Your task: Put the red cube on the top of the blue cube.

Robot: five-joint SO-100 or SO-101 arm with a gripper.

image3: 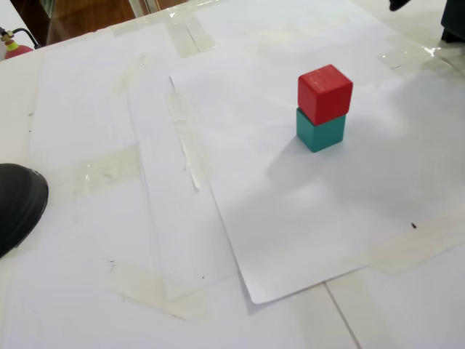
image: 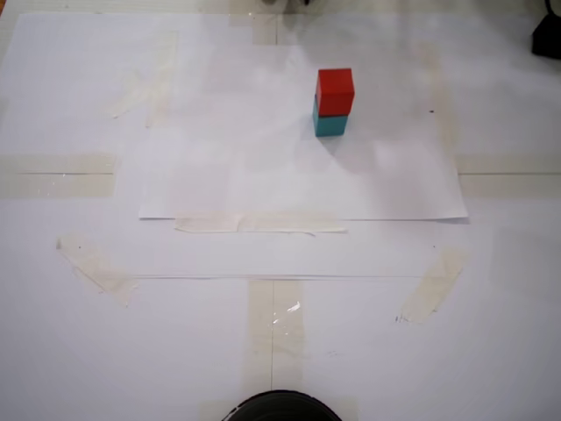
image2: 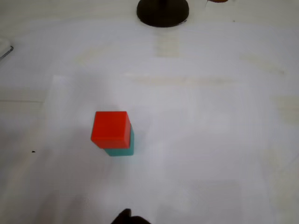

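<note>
The red cube (image: 335,90) sits on top of the blue cube (image: 330,123) on the white paper, right of centre at the back in a fixed view. In the wrist view the red cube (image2: 110,129) covers most of the blue cube (image2: 122,149), shifted slightly off its edges. Another fixed view shows the red cube (image3: 325,92) stacked on the blue cube (image3: 320,131), slightly rotated. Nothing touches the stack. Only a dark tip, possibly of my gripper (image2: 127,217), pokes in at the wrist view's bottom edge, well short of the cubes; its jaws are hidden.
White sheets (image: 298,175) are taped down over the table. A round black base (image: 280,407) stands at the near edge in a fixed view, also seen as the black base (image2: 162,12) and black base (image3: 16,205). A dark part (image: 548,37) shows top right.
</note>
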